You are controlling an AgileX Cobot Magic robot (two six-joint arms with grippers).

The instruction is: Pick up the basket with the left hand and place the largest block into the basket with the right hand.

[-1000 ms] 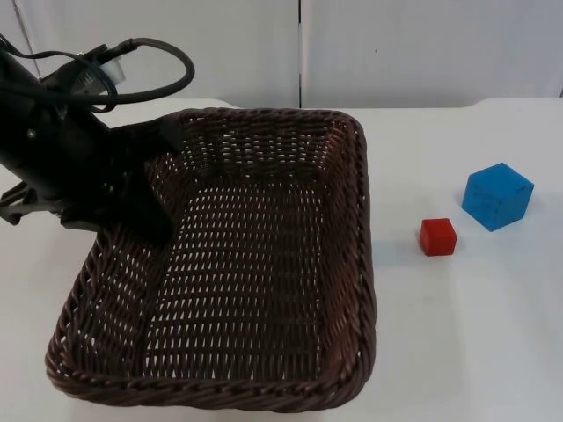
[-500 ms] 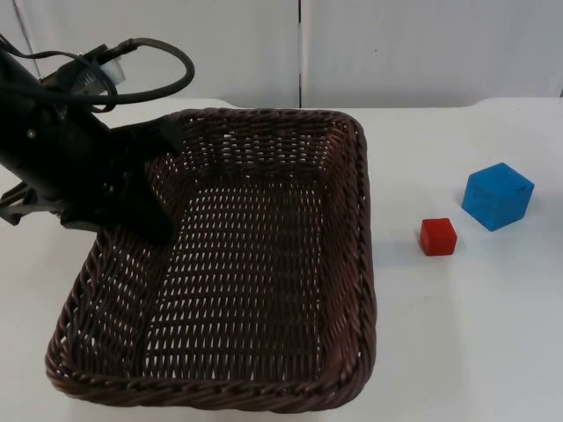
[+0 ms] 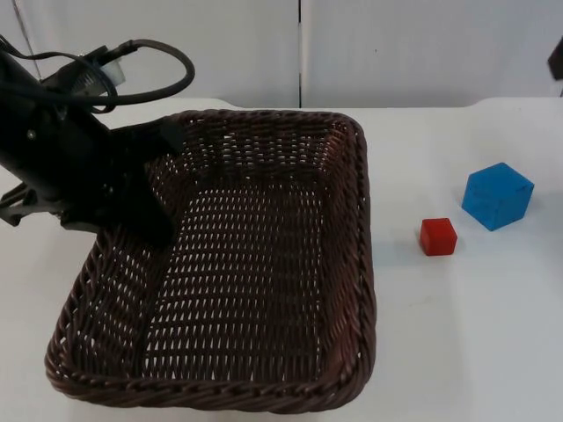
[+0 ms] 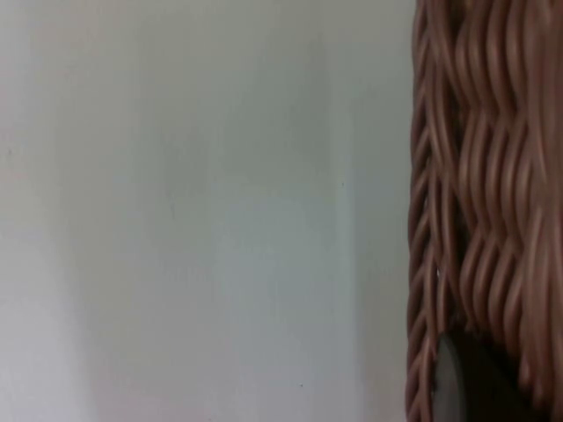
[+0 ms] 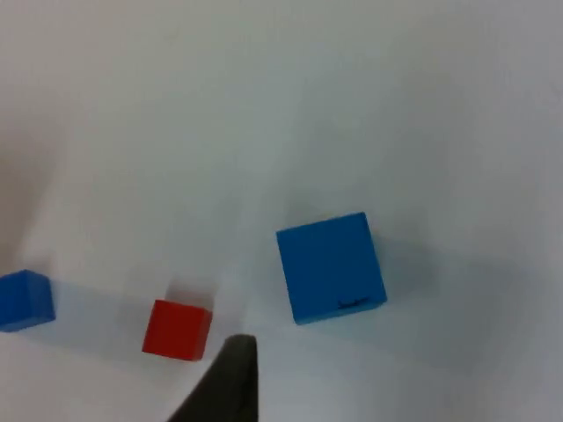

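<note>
From the top view, the brown wicker basket (image 3: 233, 264) sits on the white table (image 3: 457, 334), its near end toward the camera. The left gripper (image 3: 145, 180) is at the basket's left rim, one finger inside the wall and one outside, clamped on the rim. To the right of the basket, well apart from it, the large blue block (image 3: 498, 195) rests on the table, with the small red block (image 3: 437, 236) near it on the basket side, the two apart. In the left wrist view, the woven basket wall (image 4: 479, 202) stands against the white table, with a dark fingertip (image 4: 462, 382) pressed to it. In the right wrist view, the large blue block (image 5: 331, 266) lies on the table, the red block (image 5: 179, 330) nearby, and a small blue block (image 5: 25, 301) beyond the red one. A dark fingertip (image 5: 227, 382) of the right gripper hangs above the table; I cannot tell how wide its fingers stand.
</note>
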